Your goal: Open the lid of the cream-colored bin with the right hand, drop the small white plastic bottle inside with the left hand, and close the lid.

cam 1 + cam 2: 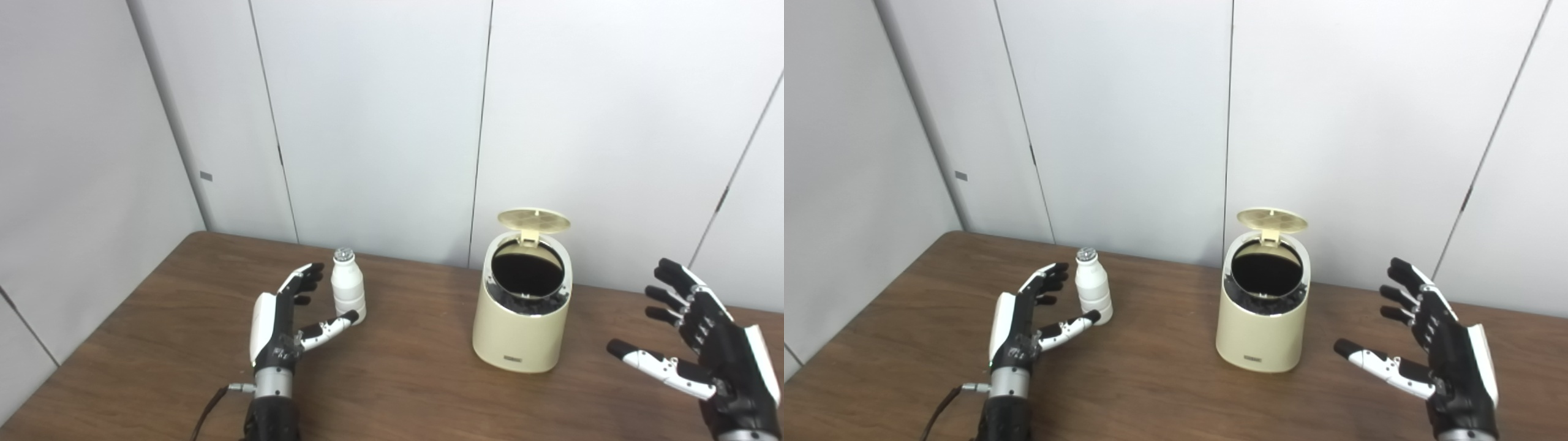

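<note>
White wall panels stand behind a brown wooden desk (416, 380). On it, the cream bin (520, 327) has its lid (533, 221) raised, so the grasp comes next. The small white bottle (348, 293) stands upright, cap up, long axis vertical, between the spread fingers and thumb of the left hand (288, 321). The right hand (704, 343) hovers wide, holding nothing.

I read this as a lab or test room, not a home: plain white wall panels (367, 122) with thin dark seams fill the upper frame, and a bare brown wood-grain table (398, 392) spans the bottom, staged with little more than props.
</note>
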`<action>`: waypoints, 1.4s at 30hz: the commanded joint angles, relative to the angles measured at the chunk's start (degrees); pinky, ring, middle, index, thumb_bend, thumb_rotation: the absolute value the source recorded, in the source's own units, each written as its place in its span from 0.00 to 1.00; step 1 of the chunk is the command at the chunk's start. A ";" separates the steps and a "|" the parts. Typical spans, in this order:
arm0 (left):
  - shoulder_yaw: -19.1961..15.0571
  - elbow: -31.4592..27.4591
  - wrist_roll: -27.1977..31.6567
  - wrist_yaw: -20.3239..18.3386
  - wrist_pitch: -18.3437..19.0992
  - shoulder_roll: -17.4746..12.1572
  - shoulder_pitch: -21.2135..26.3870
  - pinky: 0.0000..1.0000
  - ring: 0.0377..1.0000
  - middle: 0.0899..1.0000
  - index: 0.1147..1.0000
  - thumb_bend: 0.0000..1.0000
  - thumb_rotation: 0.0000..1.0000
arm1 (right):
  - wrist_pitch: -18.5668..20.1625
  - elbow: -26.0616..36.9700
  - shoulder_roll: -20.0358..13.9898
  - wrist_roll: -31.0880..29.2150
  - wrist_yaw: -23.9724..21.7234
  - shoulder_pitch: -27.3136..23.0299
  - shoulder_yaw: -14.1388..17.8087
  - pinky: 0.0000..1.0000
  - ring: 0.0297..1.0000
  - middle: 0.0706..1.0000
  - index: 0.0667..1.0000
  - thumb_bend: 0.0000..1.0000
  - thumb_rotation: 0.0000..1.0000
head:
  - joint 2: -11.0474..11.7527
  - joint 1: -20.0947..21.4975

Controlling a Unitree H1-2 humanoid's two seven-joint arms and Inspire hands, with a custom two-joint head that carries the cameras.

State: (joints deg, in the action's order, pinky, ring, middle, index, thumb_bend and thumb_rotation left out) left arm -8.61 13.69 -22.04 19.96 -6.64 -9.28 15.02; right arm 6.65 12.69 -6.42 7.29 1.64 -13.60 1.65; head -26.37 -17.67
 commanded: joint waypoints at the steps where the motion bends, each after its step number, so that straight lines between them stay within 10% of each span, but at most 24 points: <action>1: 0.27 -0.16 -0.04 1.18 -1.87 -1.16 2.69 0.67 0.72 0.73 0.76 0.83 0.15 | -0.59 2.77 0.10 0.25 0.06 -1.34 0.04 0.71 0.78 0.85 0.83 0.67 0.00 | -0.04 0.06; 31: 1.77 10.15 5.22 3.36 -5.60 0.32 8.77 0.57 0.64 0.69 0.72 0.80 0.04 | -0.72 4.59 0.49 0.76 0.10 -0.55 -0.35 0.69 0.78 0.85 0.84 0.66 0.00 | -0.92 2.18; 35: 2.20 12.02 3.78 5.78 -8.68 0.48 9.45 0.40 0.43 0.44 0.48 0.54 0.00 | 0.00 5.16 0.87 0.79 0.13 -0.49 -0.29 0.68 0.77 0.84 0.83 0.66 0.00 | -1.16 2.27; 42: 2.96 12.59 2.97 7.25 -9.70 0.03 9.72 0.34 0.39 0.41 0.46 0.50 0.00 | -0.23 4.67 0.70 0.80 -0.23 -0.53 -0.31 0.70 0.79 0.86 0.85 0.65 0.00 | -1.27 2.08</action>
State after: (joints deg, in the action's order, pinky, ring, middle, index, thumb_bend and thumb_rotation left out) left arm -5.87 26.91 -18.31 26.13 -14.30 -8.68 23.15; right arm 7.38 15.87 -5.36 7.98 1.61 -12.94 1.31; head -27.60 -15.56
